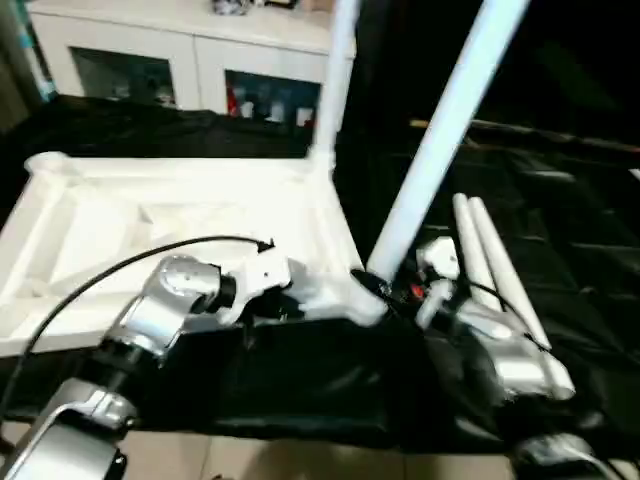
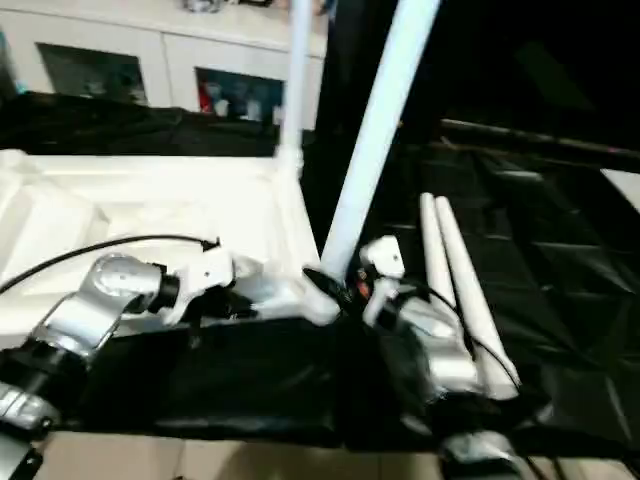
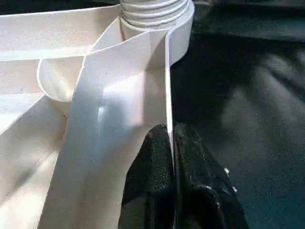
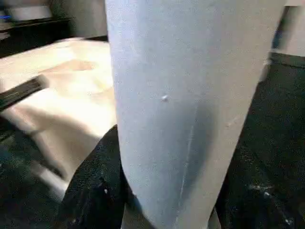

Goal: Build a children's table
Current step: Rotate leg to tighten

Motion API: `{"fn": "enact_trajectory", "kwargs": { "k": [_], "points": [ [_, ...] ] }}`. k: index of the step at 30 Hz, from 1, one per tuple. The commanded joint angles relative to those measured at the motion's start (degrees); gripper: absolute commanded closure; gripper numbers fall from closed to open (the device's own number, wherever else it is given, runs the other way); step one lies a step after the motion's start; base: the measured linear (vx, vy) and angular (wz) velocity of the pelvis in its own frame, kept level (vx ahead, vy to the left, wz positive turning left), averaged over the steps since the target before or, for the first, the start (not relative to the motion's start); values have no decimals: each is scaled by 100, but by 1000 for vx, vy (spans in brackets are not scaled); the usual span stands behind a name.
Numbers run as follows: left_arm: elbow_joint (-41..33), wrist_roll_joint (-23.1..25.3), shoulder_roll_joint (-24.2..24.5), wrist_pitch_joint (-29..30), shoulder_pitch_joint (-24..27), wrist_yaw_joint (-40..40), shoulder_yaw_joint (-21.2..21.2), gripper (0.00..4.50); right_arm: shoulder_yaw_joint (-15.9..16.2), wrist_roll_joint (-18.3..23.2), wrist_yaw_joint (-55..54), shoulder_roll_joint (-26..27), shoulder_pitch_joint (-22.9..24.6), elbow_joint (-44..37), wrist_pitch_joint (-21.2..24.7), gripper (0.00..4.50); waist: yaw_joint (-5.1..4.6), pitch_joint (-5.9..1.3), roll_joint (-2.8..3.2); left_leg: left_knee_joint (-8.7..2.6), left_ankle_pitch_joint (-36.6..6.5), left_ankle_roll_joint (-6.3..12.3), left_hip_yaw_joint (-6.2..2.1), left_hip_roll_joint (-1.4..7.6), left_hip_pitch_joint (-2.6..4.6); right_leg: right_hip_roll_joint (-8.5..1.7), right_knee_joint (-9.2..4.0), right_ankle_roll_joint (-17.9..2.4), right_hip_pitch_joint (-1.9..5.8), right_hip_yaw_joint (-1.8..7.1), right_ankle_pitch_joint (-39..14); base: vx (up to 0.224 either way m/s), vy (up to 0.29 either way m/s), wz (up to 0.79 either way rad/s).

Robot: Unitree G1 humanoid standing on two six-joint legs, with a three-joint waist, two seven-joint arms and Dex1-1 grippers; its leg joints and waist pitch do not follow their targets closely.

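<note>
1. Head views: upturned tabletop (image 1: 180, 215) on black-cloth work table (image 1: 580, 260); one leg (image 1: 335, 75) upright in far corner, two loose legs (image 1: 495, 265) right.
2. Left wrist: left gripper (image 3: 170, 143) pinched on tabletop's rim, beside threaded socket (image 3: 152, 12).
3. Right wrist: right gripper (image 4: 162, 191) clasps fourth leg (image 4: 186, 95), tilted at near corner.

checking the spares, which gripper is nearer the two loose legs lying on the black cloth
Right. The right gripper, closed around a tilted leg, sits just beside the two loose legs. The left gripper pinches the tabletop's rim, farther away.
</note>
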Motion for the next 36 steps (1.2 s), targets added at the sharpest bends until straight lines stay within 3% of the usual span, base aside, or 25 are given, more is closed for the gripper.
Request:
{"fn": "enact_trajectory", "kwargs": {
  "k": [1,4,5,6,9,10,11,12,13,14,16,18,22,23,24,26,27,28,29,33,36],
  "points": [
    [-336,-94,-207,429,-137,339,192,450,-80,-518,-1241,-44,49,1066,246,259,-59,-141,116,-574,-2972,-462,-181,248,41,-307,-561,-799,-29,128,-2860,0,0,0],
    [-596,42,-422,1179,-104,908,270,450,-105,-615,-2057,165,-276,1527,285,259,-88,-142,86,-572,-2977,-428,-184,251,37,-318,-565,-781,-42,133,-2822,0,0,0],
    [-596,42,-422,1179,-104,908,270,450,-105,-615,-2057,165,-276,1527,285,259,-113,-150,75,-564,-2907,-405,-175,238,13,-303,-561,-795,-37,133,-2677,0,0,0],
    [-901,99,-751,1987,-41,1475,427,450,-178,-614,-2755,384,-587,1940,393,259,-113,-170,32,-559,-2825,-395,-170,237,4,-301,-544,-804,-12,125,-2573,0,0,0],
    [-1168,122,-1007,2420,40,1784,503,450,-179,-679,-3202,514,-782,2166,434,259,-109,-196,45,-533,-2489,-364,-130,222,-11,-270,-501,-863,-22,139,-1930,0,0,0],
    [-1439,184,-1217,2696,130,2001,476,450,-206,-696,-3488,637,-942,2331,429,259,-99,-177,-51,-528,-2407,-287,-109,221,-32,-253,-492,-870,-15,133,-1787,0,0,0],
    [-1505,200,-1267,2759,152,2054,465,450,-215,-698,-3554,667,-980,2370,425,259,-99,-201,-34,-519,-2302,-271,-105,224,-29,-264,-473,-883,4,141,-1625,0,0,0],
    [-1602,199,-1345,2882,176,2126,446,450,-282,-651,-3610,735,-1060,2452,433,259,-88,-218,-82,-504,-2165,-222,-96,216,-30,-253,-476,-877,16,131,-1498,0,0,0],
    [-1662,205,-1378,2965,178,2209,427,450,-316,-637,-3657,773,-1123,2525,419,259,-74,-241,-84,-478,-1921,-158,-74,213,-35,-242,-447,-903,24,140,-1170,0,0,0],
    [-1688,202,-1388,3004,174,2255,419,450,-332,-632,-3675,789,-1157,2567,408,259,-62,-236,-57,-477,-1640,-115,-67,211,-55,-220,-405,-945,35,130,-765,0,0,0],
    [-1726,201,-1392,3089,165,2306,421,450,-343,-623,-3661,807,-1211,2640,382,259,-67,-238,-78,-465,-1461,-86,-54,208,-69,-200,-374,-983,61,117,-491,0,0,0],
    [-1765,198,-1376,3161,163,2351,426,450,-349,-628,-3671,813,-1250,2707,351,259,-64,-229,-83,-465,-1480,-113,-43,214,-60,-197,-382,-987,63,118,-530,0,0,0],
    [-1907,168,-1262,3263,205,2340,420,450,-402,-664,-3602,794,-1345,2860,262,259,-57,-212,-66,-483,-1834,-264,-55,223,-35,-197,-432,-902,35,126,-1100,0,0,0],
    [-1918,159,-1256,3266,211,2334,418,450,-402,-671,-3584,793,-1348,2866,253,259,-66,-211,-20,-492,-1863,-284,-62,224,-33,-192,-426,-901,30,129,-1099,0,0,0],
    [-1917,150,-1235,3228,217,2318,409,450,-358,-728,-3575,774,-1364,2866,232,259,-78,-216,-55,-484,-1803,-283,-60,223,-48,-192,-419,-918,44,125,-1014,0,0,0],
    [-1913,135,-1175,3155,225,2271,366,450,-374,-666,-3179,778,-1394,2834,162,259,-86,-214,-16,-483,-1779,-269,-59,225,-42,-189,-409,-960,45,124,-898,0,0,0],
    [-1913,135,-1175,3155,225,2271,366,450,-374,-666,-3179,778,-1394,2834,162,259,-95,-213,-26,-482,-1783,-256,-54,224,-45,-183,-412,-972,45,124,-874,0,0,0],
    [-1912,122,-1132,3082,230,2238,341,450,-334,-698,-3033,759,-1417,2817,70,203,-93,-215,1,-479,-1726,-250,-56,225,-41,-185,-398,-1002,51,125,-768,0,0,0],
    [-1910,98,-1084,3022,228,2162,313,450,-371,-654,-2956,746,-1451,2794,34,189,-94,-220,-13,-474,-1689,-234,-54,225,-42,-183,-393,-1029,61,120,-693,0,0,0],
    [-1900,82,-969,2957,206,2043,287,450,-412,-552,-2592,706,-1519,2718,56,155,-99,-223,10,-457,-1493,-166,-36,227,-38,-172,-361,-1156,79,120,-345,0,0,0],
    [-1837,51,-773,2691,159,1826,240,450,-398,-389,-1736,621,-1497,2365,-28,138,-82,-225,12,-437,-1394,-52,-25,224,-40,-184,-355,-1240,108,123,-248,0,0,0]
  ]
}}
